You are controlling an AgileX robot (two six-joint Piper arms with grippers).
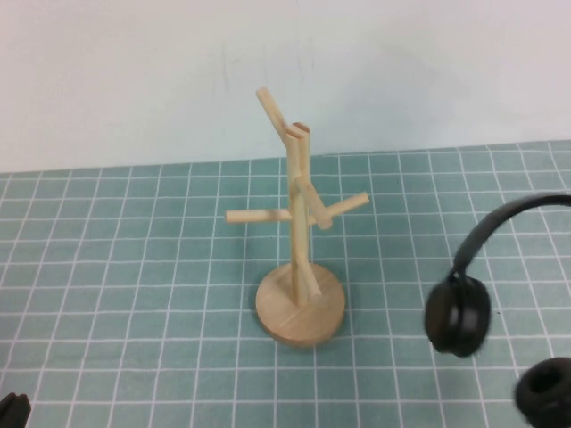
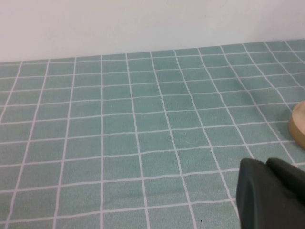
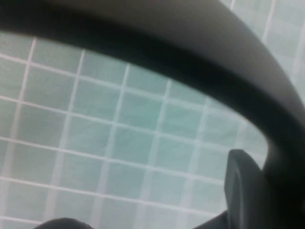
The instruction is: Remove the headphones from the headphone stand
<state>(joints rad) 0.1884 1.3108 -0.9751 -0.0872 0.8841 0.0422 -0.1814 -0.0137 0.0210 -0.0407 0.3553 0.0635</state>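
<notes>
The headphone stand [image 1: 298,234] is upright mid-table on its round base, and its pegs are bare. Its base edge shows in the left wrist view [image 2: 299,125]. The black headphones [image 1: 457,316] hang in the air to the right of the stand, clear of it. Their headband arcs up and off the right edge, and a second ear cup [image 1: 544,392] sits lower right. In the right wrist view the headband [image 3: 200,57] crosses close to the camera, and my right gripper [image 3: 259,176] is shut on it. My left gripper [image 2: 267,164] is shut and empty, low at the near left [image 1: 11,410].
A green mat with a white grid [image 1: 134,267] covers the table. A pale wall [image 1: 134,71] stands behind it. Nothing else stands on the mat.
</notes>
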